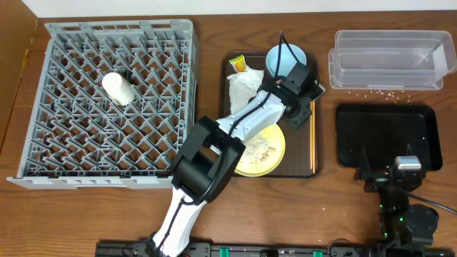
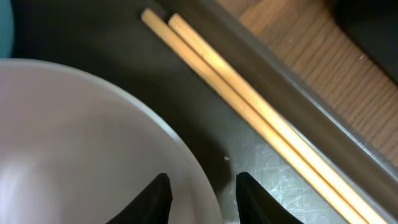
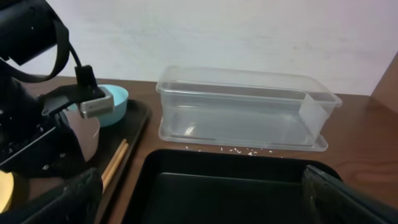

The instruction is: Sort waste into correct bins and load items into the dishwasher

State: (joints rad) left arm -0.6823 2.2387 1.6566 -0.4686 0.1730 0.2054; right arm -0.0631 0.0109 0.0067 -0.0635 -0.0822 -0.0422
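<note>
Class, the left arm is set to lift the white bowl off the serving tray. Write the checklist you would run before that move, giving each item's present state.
1. Left gripper straddles the white bowl's rim: ok.
2. Fingers tight on the rim: not ok, gaps show on either side.
3. Chopsticks clear of the fingers: ok, they lie apart on the serving tray.
4. Room in the dish rack: ok, only the white cup lies there.
5. Right gripper out of the way: ok, open over the black tray.
</note>
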